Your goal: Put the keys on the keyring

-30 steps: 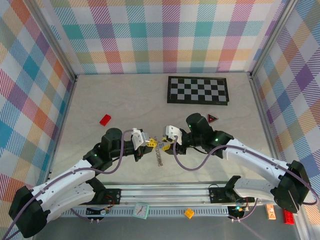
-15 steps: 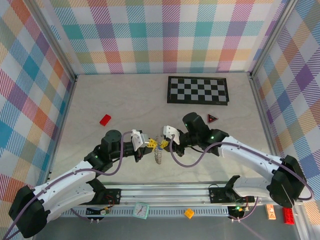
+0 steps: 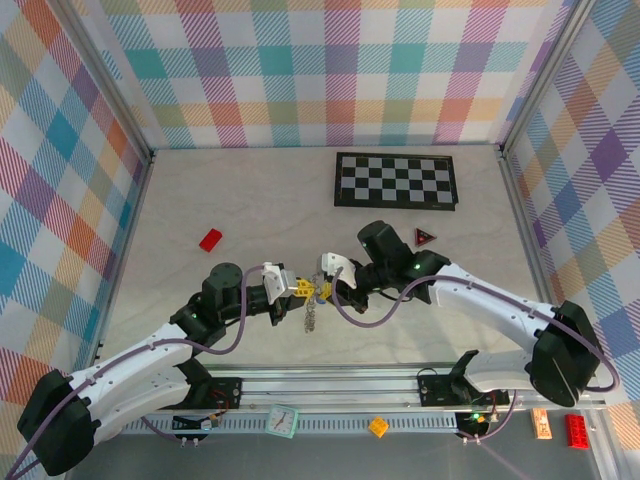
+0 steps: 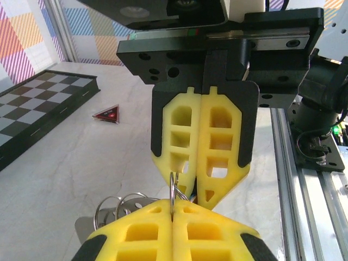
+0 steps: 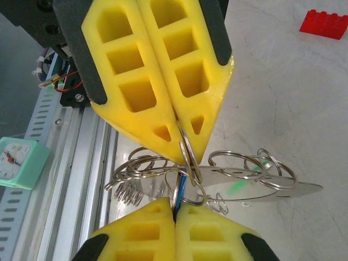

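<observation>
My left gripper (image 3: 301, 289) and right gripper (image 3: 322, 290) meet tip to tip above the table's front middle. The keyring (image 3: 312, 316), a bunch of silvery rings and thin chain, hangs between and below them. In the left wrist view my left gripper (image 4: 173, 205) is shut on one thin ring (image 4: 173, 190), facing the shut right gripper (image 4: 200, 197). From the right wrist camera, my right gripper (image 5: 175, 209) is shut on the blue key (image 5: 182, 187) and a ring beside it, while the left gripper (image 5: 186, 149) pinches a doubled ring. A green mark (image 5: 235, 188) lies on a flat silvery plate.
A chequered board (image 3: 396, 180) lies at the back right, with a small red triangle (image 3: 425, 236) just in front of it. A red block (image 3: 210, 239) sits to the left. The metal rail (image 3: 330, 385) runs along the near edge, with a green clock (image 3: 283, 420) below it.
My right gripper has shut. The chain has shifted slightly left and now hangs from the two grippers.
</observation>
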Motion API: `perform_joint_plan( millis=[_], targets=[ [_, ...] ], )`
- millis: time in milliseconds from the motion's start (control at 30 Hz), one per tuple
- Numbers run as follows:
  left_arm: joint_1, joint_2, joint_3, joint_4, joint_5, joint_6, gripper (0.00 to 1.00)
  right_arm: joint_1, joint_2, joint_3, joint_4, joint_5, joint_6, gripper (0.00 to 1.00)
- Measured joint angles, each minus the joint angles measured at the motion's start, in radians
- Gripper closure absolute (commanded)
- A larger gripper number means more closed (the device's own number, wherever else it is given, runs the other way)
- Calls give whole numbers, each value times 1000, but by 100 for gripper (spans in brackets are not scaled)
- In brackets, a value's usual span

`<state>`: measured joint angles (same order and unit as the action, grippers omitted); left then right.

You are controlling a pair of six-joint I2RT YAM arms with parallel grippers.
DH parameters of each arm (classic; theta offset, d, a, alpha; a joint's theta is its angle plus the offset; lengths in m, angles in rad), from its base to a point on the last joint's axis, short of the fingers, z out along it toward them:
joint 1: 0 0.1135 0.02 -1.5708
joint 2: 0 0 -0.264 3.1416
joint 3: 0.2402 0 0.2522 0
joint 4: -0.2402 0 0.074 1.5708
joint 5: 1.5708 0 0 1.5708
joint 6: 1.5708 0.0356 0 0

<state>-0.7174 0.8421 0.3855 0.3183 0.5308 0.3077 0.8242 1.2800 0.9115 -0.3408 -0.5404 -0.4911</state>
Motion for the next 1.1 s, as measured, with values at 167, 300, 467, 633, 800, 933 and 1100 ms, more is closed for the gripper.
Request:
perform_joint_plan(
  millis=[167,300,467,633,800,933,1100],
  targets=[
    [-2,0,-3,8,3,5,100,-2,2,9,-16,-7,-5,77],
    [-2,0,-3,26,3,12,100,-23,-44,-20,3,-10,8,69],
    [-2,0,-3,26,19,23,100,-52,-158,-86,54,-13,17,70],
    [-3,0,-4,26,41,24,100,-53,-174,-98,142,-24,64,77],
    [-3,0,-4,26,57,26,100,-53,-146,-98,198,-49,94,81],
    [-3,0,-4,26,63,26,100,-53,-121,-98,206,-76,100,81],
    [-3,0,-4,25,63,26,100,-53,-107,-98,207,-105,107,80]
  ],
)
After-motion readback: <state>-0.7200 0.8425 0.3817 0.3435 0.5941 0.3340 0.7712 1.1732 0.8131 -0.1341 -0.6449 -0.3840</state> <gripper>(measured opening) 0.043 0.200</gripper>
